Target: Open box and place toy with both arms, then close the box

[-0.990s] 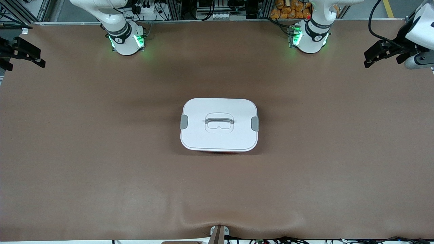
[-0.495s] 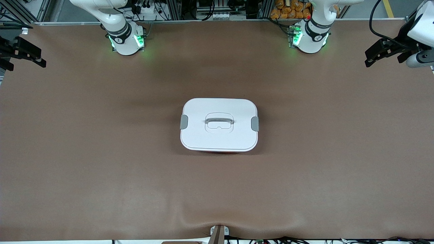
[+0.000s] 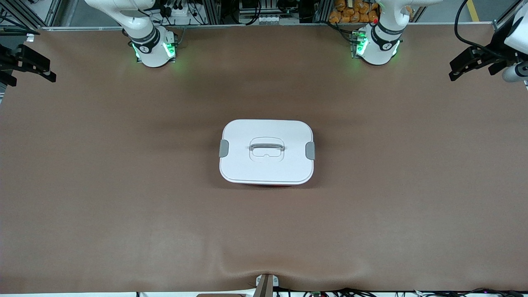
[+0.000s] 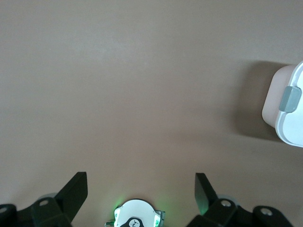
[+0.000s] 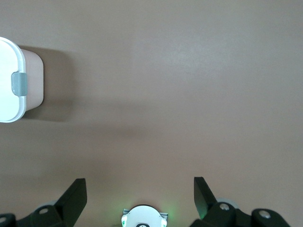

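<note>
The box stands in the middle of the brown table, its white lid down, a grey clip at each end and a grey handle recessed on top. Its pink wall shows in the left wrist view and the right wrist view. The toy is out of view. My left gripper hangs open over the table's edge at the left arm's end, nothing between its fingers. My right gripper hangs open over the edge at the right arm's end, its fingers holding nothing.
The two arm bases glow green along the table's edge farthest from the front camera. A brown mat covers the table. A small bracket sits at the edge nearest the front camera.
My left gripper has drifted a little outward, toward the left arm's end of the table. The right arm and the box have not moved.
</note>
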{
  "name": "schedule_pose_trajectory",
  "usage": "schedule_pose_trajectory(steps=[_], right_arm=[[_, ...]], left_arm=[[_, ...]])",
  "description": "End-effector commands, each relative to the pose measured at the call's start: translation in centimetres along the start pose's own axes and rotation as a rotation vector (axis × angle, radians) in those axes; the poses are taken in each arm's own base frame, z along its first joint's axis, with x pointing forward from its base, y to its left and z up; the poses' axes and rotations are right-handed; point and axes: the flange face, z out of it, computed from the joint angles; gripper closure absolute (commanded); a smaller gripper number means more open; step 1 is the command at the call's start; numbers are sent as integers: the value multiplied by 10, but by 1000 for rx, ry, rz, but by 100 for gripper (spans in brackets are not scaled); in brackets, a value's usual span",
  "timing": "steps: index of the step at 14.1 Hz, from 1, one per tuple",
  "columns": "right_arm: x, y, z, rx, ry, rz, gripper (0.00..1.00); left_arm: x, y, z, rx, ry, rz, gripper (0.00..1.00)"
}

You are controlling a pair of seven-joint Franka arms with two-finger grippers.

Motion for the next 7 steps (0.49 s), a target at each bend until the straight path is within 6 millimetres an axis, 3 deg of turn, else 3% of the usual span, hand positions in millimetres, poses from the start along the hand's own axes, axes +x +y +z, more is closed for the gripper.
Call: schedule_pose_trajectory(steps=[1, 7], right_arm=[[-8, 0, -3, 15, 7, 1, 0], [-8, 0, -3, 14, 5, 3, 0]], left_arm=[[-3, -1, -6, -19, -10, 19, 0], [-7, 7, -4, -19, -39, 36, 0]])
